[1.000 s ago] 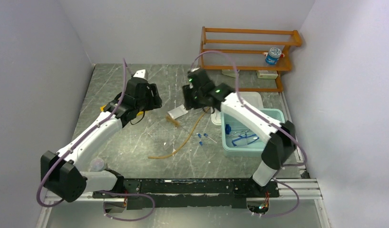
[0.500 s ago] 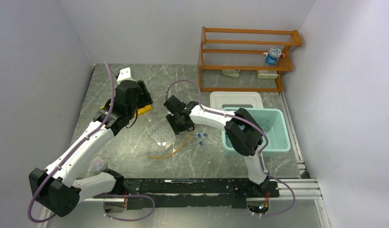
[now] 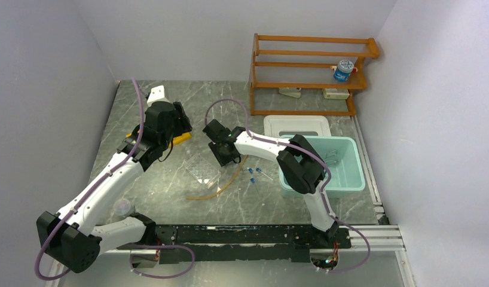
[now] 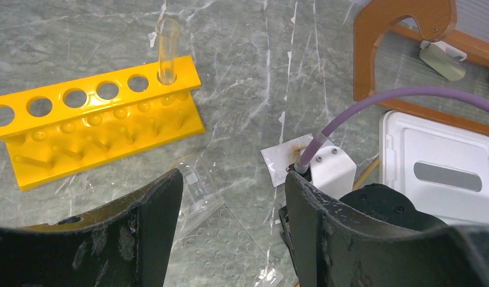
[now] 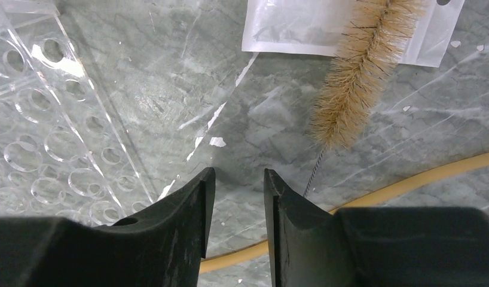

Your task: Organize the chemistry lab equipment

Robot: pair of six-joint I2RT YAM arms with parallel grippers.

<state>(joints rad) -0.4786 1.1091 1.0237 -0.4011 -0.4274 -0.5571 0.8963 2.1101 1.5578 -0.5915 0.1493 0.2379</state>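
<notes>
The left gripper (image 4: pixel 233 185) hangs over the left half of the grey stone table (image 3: pixel 170 197) with its jaws spread wide and nothing between them. In its wrist view the yellow holed rack (image 4: pixel 98 131) lies at the upper left of the frame, with one clear test tube (image 4: pixel 167 48) standing in the hole at its right end. From above, that rack (image 3: pixel 181 139) peeks out just right of the left wrist, left of centre in the frame.

The right gripper (image 5: pixel 239 179) is low over the middle of the table. Its jaws are drawn in to a narrow gap that shows only stone and a stretch of the tan tube lying beneath, so it has hold of nothing. In its wrist view the clear tray (image 5: pixel 45 137), full of round wells, fills the left side. The white packet (image 5: pixel 302 27) lies along the top edge, and a bristle brush (image 5: pixel 361 78) lies slanting across the packet's right part. The brush's thin wire stem runs down towards the right finger, and I cannot tell whether they touch. The long tan rubber tube (image 5: pixel 409 182) crosses the lower right of that view, passing behind the fingers.

From above, the tube (image 3: pixel 227 182) curves down to the lower left from the right gripper. The tiny blue-capped tubes (image 3: pixel 252 174) lie just right of it, near the pale teal tub (image 3: pixel 350 173) at centre right. The white lid (image 3: pixel 296 125) lies flat just above the tub, and the orange wooden shelf (image 3: pixel 308 66) stands at the upper right.
</notes>
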